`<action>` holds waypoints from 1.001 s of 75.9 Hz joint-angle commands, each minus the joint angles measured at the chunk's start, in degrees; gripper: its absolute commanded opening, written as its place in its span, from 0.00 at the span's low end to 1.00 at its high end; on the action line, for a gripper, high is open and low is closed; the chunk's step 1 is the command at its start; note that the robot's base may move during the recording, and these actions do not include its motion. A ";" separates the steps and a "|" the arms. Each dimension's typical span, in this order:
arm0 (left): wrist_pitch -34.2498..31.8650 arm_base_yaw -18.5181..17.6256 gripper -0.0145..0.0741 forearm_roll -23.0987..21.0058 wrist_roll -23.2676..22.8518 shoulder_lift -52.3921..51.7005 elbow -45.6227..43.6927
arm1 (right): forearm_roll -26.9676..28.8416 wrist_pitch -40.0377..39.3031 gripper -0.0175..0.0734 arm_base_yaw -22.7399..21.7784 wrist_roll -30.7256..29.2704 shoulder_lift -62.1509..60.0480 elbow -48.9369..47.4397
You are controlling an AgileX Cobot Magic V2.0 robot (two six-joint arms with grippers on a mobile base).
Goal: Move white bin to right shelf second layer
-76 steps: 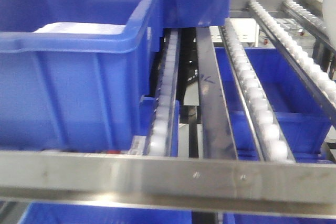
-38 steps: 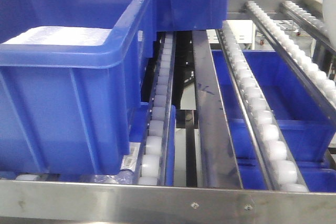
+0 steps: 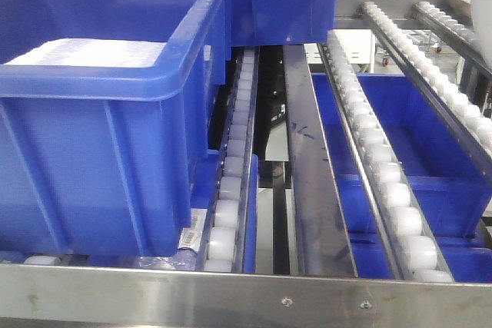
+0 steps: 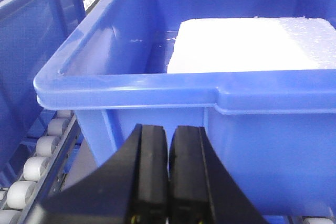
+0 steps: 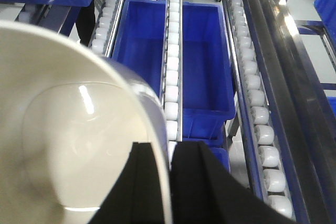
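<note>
My right end effector [image 5: 169, 182] pinches only the white bin [image 5: 68, 145] wall above the roller rails [image 5: 175, 61], so I fear it slipping.

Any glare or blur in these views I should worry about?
Right wrist: ceiling-light streaks glare off the white bin and the steel rail. Left wrist: the white slab in the blue crate is blown out. Front view: reasonably sharp.

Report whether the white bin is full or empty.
Empty: the right wrist view looks into the white bin, showing only bare glossy floor, its rim pinched by the right gripper.
</note>
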 commanded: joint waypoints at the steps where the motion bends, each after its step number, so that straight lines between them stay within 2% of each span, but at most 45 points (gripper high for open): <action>1: -5.01 -0.18 0.26 0.00 -0.30 -0.80 2.11 | 0.53 -6.52 0.25 0.06 0.00 -0.03 -1.87; 18: -5.01 -0.18 0.26 0.00 -0.30 -0.80 2.11 | 0.71 -5.92 0.25 0.06 0.00 -0.03 -1.87; 28: -5.01 -0.18 0.26 0.00 -0.30 -0.80 2.11 | 4.16 -0.69 0.25 0.06 0.00 1.95 -1.68; 34: -5.01 -0.18 0.26 0.00 -0.30 -0.80 2.11 | 4.42 1.26 0.25 0.06 0.00 4.72 -0.70; 76: -5.01 -0.18 0.26 0.00 -0.30 -0.80 2.11 | 4.91 -4.48 0.25 0.06 0.00 22.11 2.25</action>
